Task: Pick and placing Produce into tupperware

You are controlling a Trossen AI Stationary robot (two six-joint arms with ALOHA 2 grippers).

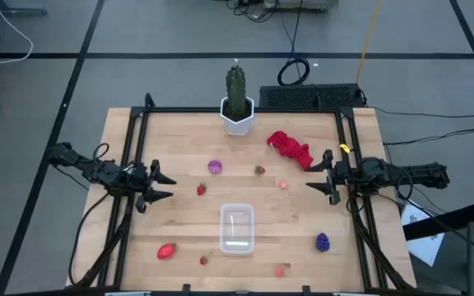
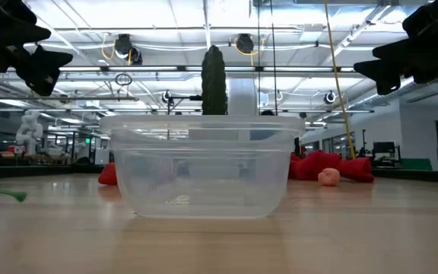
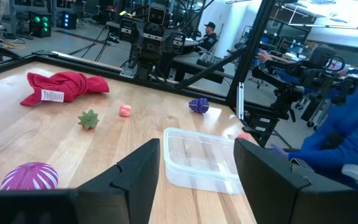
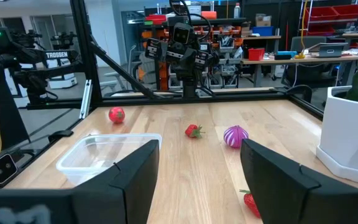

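The clear tupperware (image 1: 237, 228) stands on its base in the near middle of the table, with nothing in it. Toy produce lies scattered around it: a magenta round piece (image 1: 215, 167), strawberries (image 1: 201, 189) (image 1: 259, 170) (image 1: 166, 251), a purple grape bunch (image 1: 322, 242) and small pink pieces (image 1: 283, 185) (image 1: 281, 270). My left gripper (image 1: 159, 182) hovers open at the table's left side, pointing right. My right gripper (image 1: 319, 173) hovers open at the right side, pointing left. Each wrist view shows the tupperware (image 3: 201, 158) (image 4: 104, 155) ahead of its fingers.
A crumpled red cloth (image 1: 290, 148) lies far right of centre. A green cactus (image 1: 236, 86) in a white pot (image 1: 237, 119) stands at the far edge. A black frame (image 1: 130, 156) runs along the table's sides. Bare wood lies between the tupperware and both grippers.
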